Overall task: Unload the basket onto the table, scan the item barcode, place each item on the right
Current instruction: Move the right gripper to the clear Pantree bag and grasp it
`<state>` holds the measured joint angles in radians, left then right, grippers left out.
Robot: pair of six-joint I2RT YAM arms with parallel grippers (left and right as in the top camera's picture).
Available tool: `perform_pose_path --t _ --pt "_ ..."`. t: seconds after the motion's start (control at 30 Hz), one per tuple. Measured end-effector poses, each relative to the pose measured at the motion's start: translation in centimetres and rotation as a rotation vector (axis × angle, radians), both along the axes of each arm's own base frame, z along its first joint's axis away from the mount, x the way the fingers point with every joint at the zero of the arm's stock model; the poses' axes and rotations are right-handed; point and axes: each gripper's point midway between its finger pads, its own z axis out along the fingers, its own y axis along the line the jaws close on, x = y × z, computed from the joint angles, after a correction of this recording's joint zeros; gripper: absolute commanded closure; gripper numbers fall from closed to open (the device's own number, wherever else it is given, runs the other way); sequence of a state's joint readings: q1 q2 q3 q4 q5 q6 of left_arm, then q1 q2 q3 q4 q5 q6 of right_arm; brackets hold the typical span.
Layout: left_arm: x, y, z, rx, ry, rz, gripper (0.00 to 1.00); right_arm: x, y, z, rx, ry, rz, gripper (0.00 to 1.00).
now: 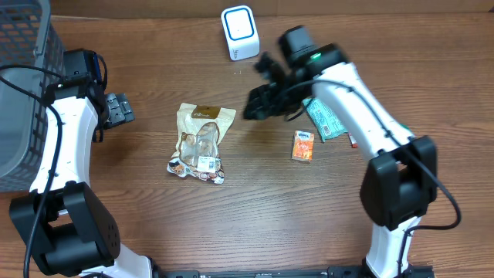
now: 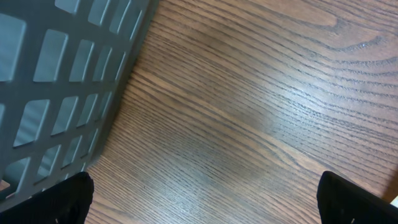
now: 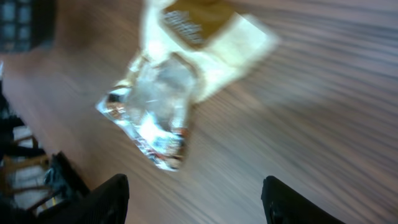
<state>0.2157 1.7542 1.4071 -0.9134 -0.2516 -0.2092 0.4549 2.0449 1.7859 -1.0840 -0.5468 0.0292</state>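
your right tool hangs released near the snack bag, arm stretched over the worktop; your left tool rests spread wide by the basket.

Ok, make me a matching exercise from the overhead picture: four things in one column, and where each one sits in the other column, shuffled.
Things:
1. snack bag
2. white scanner
3. orange packet
4. grey basket

Places:
A. left edge of the picture
B. far side of the table, at the top of the picture
C. middle of the table
D. right of the middle

Pairs: 1-C, 2-B, 3-D, 4-A
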Motion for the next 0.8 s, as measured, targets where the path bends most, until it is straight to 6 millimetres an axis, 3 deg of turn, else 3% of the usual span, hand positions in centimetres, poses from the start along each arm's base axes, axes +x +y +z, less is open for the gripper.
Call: perform_pose_path --t 0.13,0.27,0.4,0.53,0.67,0.8 --pt "0.0 0.0 0.0 0.000 0.000 0.000 0.00 -1.0 5.0 -0.9 0.012 -0.064 0.028 0.25" --pt "0.0 0.0 0.0 0.000 0.000 0.000 0.00 0.1 8.4 -2.4 -0.028 -0.231 0.011 0.20" --pt "0.0 0.0 0.0 0.000 0.000 0.000 0.00 2.3 9.6 -3.5 -0.109 -0.416 -0.049 0.17" --pt "0.0 0.0 0.0 0.000 0.000 0.000 0.00 4.1 9.5 -3.9 -0.163 -0.543 -0.067 0.13" --pt "0.0 0.0 0.0 0.000 0.000 0.000 0.00 5.4 8.8 -4.5 -0.207 -0.595 -0.075 0.09" --pt "0.0 0.0 0.0 0.000 0.000 0.000 0.00 5.2 8.9 -6.5 -0.218 -0.568 -0.047 0.09"
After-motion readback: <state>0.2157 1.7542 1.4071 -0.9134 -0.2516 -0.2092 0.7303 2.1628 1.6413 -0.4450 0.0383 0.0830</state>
